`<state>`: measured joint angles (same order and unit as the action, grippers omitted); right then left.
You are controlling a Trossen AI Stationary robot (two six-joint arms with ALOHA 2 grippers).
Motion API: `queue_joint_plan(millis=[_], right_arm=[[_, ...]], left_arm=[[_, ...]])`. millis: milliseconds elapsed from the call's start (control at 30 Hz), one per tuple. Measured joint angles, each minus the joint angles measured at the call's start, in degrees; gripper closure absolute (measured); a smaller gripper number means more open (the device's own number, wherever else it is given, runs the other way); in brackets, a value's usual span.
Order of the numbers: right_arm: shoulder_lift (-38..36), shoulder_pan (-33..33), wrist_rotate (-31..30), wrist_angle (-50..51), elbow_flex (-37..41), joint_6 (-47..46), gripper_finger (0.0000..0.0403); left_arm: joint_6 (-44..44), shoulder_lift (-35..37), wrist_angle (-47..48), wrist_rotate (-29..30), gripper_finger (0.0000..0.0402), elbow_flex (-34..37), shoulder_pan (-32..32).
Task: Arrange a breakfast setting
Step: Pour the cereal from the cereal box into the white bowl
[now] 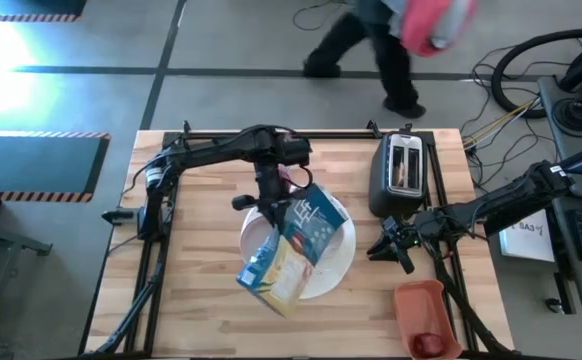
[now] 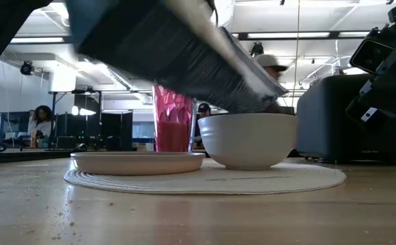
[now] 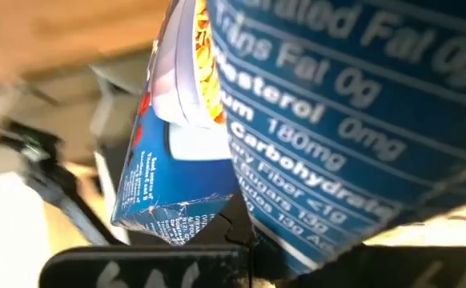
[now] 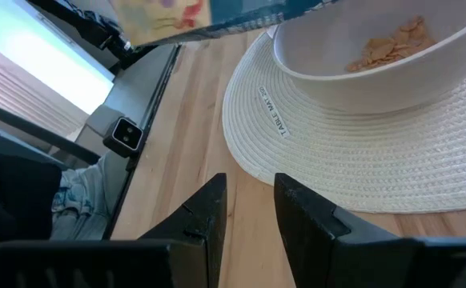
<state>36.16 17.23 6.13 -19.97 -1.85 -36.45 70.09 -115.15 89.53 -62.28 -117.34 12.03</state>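
On tilted cereal box (image 3: 297,144): "Carbohydrate", "Sugars".

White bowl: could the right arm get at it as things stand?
Probably not cleanly. The right gripper waits beside the woven placemat, fingers slightly apart and empty, but the cereal box in the shut left gripper hangs tilted over the white bowl, blocking access from above.

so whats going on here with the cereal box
The left gripper is shut on a blue cereal box, holding it tilted over the white bowl. Some flakes already lie in the bowl, which sits on a round woven placemat beside a pale plate and a pink tumbler. The right gripper waits near the black toaster, holding nothing.
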Motion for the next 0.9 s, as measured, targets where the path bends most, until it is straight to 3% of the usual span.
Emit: queue_joint_plan(millis=[200,500,700,900], right_arm=[[0.0,0.0,0.01,0.0,0.0,0.0,0.0307],[0.0,-0.02,0.0,0.0,0.0,0.0,0.0307],[0.0,0.0,0.0,0.0,0.0,0.0,0.0307],[0.0,0.0,0.0,0.0,0.0,0.0,0.0307]], left_arm=[[-10.61,2.21,0.52,8.93,0.0402,-0.11,-0.16],[-12.19,8.89,0.53,15.24,0.0402,0.14,-3.03],[-21.54,13.77,0.58,21.1,0.0402,0.16,-10.31],[-30.51,18.35,0.6,35.77,0.0402,0.16,-20.19]])
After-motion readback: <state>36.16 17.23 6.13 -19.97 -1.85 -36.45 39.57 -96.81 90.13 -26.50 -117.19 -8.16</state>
